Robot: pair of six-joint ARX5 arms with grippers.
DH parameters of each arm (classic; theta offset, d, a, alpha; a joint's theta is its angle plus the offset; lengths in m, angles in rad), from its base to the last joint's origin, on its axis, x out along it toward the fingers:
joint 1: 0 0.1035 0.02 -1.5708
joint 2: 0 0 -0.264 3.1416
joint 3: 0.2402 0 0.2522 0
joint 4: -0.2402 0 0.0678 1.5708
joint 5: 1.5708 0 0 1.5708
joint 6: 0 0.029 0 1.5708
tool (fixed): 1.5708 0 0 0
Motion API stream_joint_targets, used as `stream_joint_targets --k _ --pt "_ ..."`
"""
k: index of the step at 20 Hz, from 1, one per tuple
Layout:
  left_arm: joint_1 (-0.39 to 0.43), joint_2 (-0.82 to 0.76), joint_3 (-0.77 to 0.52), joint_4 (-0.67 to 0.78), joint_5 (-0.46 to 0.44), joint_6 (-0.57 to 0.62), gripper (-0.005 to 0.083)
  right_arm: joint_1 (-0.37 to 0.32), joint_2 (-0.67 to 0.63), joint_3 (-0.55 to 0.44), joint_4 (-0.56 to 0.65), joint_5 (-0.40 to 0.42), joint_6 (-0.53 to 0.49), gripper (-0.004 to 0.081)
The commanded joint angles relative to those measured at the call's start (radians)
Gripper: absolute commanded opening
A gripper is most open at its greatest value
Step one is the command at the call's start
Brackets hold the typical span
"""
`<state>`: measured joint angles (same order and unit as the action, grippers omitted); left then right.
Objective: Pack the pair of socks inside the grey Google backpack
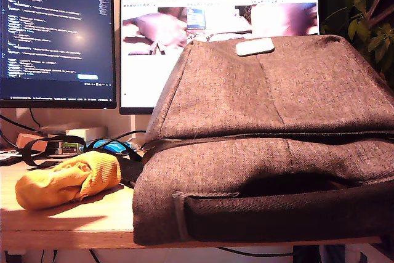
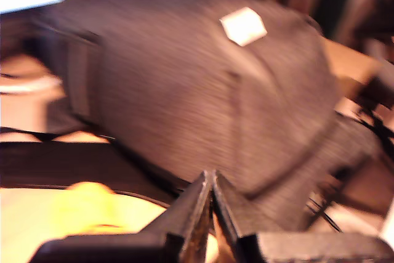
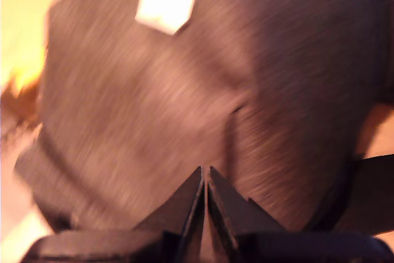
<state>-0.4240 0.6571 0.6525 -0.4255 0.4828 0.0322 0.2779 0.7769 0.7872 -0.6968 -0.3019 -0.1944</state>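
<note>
While the pair of socks (image 1: pixel 68 180) lies loose on the bench (image 1: pixel 68 220) at the exterior view's left, just beside the grey Google backpack (image 1: pixel 271 133) and perhaps touching its near corner, nothing of the packing looks done to me. The bag lies on the bench with its pale tag (image 1: pixel 254 46) on top and a dark slot gaping along its front edge above the padded handle (image 1: pixel 289 217); whether that slot is the main compartment I cannot tell.

My first tool (image 2: pixel 211 180) has its tips pressed together with nothing between them, hanging over the backpack, a yellow blur of sock low in its picture. My second tool (image 3: pixel 205 175) is likewise pinched closed and empty, looking down on the grey fabric and the tag. Both wrist views are smeared, and only a dark edge of one arm shows in the exterior view, at its top-left corner.

I judge that everything remains: opening the bag, picking up the socks, and getting them inside.
</note>
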Motion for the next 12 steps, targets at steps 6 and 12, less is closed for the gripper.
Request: stream_joint_targets --k 6,12 --pt "-0.074 0.076 -0.009 0.016 -0.013 0.003 -0.002 0.036 0.019 -0.013 0.075 0.138 -0.18 0.0426" --pt "-0.074 0.096 -0.009 0.036 -0.02 0.054 -0.002 0.036 0.109 -0.013 0.164 0.12 -0.166 0.0536"
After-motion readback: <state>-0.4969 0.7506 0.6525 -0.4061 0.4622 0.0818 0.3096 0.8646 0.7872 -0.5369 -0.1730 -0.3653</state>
